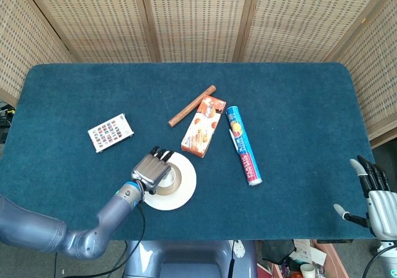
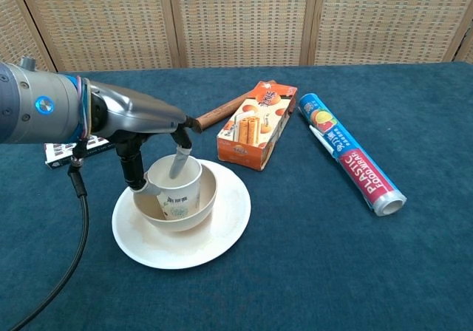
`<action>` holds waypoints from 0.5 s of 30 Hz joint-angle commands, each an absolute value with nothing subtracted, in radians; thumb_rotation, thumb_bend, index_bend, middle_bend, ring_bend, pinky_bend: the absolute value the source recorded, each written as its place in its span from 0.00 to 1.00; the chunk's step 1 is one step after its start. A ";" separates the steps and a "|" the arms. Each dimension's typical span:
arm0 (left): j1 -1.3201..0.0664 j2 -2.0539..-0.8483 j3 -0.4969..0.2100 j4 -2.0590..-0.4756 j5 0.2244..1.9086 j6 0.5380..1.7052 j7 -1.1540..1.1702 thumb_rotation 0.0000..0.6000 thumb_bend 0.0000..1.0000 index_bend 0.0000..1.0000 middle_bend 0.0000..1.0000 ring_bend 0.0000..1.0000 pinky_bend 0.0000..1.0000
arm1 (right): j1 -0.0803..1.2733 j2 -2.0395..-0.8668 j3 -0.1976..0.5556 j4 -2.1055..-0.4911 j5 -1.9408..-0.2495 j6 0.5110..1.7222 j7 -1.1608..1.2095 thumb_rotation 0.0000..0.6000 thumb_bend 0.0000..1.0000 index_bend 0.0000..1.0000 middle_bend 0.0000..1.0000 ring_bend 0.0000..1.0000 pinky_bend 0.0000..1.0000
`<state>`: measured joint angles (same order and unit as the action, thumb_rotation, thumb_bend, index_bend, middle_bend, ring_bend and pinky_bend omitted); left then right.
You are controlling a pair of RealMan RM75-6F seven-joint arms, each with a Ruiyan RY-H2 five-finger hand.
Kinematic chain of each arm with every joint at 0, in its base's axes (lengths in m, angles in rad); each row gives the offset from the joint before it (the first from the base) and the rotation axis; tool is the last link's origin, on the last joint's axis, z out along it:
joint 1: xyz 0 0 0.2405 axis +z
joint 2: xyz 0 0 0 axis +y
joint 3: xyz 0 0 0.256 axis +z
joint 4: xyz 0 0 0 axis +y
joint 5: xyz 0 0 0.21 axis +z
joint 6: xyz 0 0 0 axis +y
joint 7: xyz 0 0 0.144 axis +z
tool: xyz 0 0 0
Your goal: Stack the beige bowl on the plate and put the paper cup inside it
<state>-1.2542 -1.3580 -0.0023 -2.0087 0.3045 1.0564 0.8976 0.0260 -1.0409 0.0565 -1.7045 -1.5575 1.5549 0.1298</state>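
A white plate (image 2: 225, 231) lies near the table's front left, with the beige bowl (image 2: 209, 196) on it. The paper cup (image 2: 177, 198) stands upright inside the bowl. My left hand (image 2: 144, 120) hovers just above it. The thumb hangs beside the cup's left rim, and one finger dips into its mouth without clamping the wall. From the head view, the left hand (image 1: 152, 169) covers only the left part of the bowl on the plate (image 1: 185, 188). My right hand (image 1: 373, 194) is off the table's front right corner, fingers apart and empty.
An orange biscuit box (image 2: 255, 128) lies just right of and behind the plate. A brown stick (image 2: 222, 111) lies behind the box. A blue plastic-wrap roll (image 2: 351, 161) lies further right. A card pack (image 1: 110, 132) is at the left. Wicker screens stand behind the table.
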 commanded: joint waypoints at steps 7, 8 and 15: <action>-1.201 -1.212 -0.028 -2.150 0.458 1.102 0.814 1.00 0.30 0.46 0.00 0.00 0.00 | 0.027 -1.041 0.055 -1.704 -1.560 1.554 0.129 1.00 0.15 0.00 0.00 0.00 0.00; -1.188 -1.186 -0.027 -2.173 0.491 1.112 0.802 1.00 0.30 0.45 0.00 0.00 0.00 | 0.027 -1.042 0.056 -1.704 -1.560 1.554 0.128 1.00 0.15 0.00 0.00 0.00 0.00; -0.962 -1.030 0.075 -2.255 0.929 1.267 0.660 1.00 0.30 0.38 0.00 0.00 0.00 | 0.026 -1.042 0.055 -1.707 -1.561 1.555 0.119 1.00 0.15 0.00 0.00 0.00 0.00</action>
<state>-1.0950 -1.1084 0.0080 -2.2220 0.7063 1.1755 0.7444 0.0263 -1.0419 0.0555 -1.7067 -1.5612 1.5555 0.1192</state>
